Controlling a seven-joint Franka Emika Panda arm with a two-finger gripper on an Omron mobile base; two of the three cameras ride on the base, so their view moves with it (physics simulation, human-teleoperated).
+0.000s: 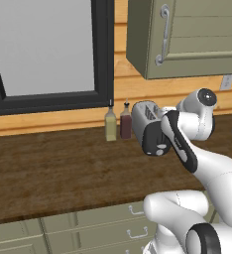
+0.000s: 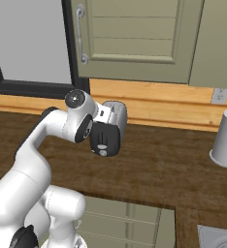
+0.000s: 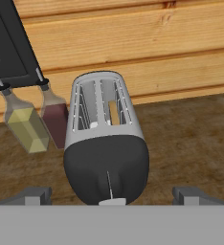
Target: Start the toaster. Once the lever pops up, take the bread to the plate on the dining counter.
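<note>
Between spread fingers, boxy toaster (glossy rounded black face).

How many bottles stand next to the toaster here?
2. A yellow-olive bottle stands farthest from the toaster, and a dark red bottle sits between them, both against the wooden wall. Others may be hidden behind the arm.

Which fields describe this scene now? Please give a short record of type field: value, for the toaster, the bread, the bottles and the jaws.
toaster: toaster stands on the wooden counter by the wall, black end face toward the hand camera
bread: a tan slice sits in the right slot
lever: pale lever tab at the bottom of the end face's slit
bottles: yellow bottle and dark red bottle stand left of the toaster
gripper: gripper is open, jaws wide apart on both sides of the end face
other: paper towel roll to the right
</note>
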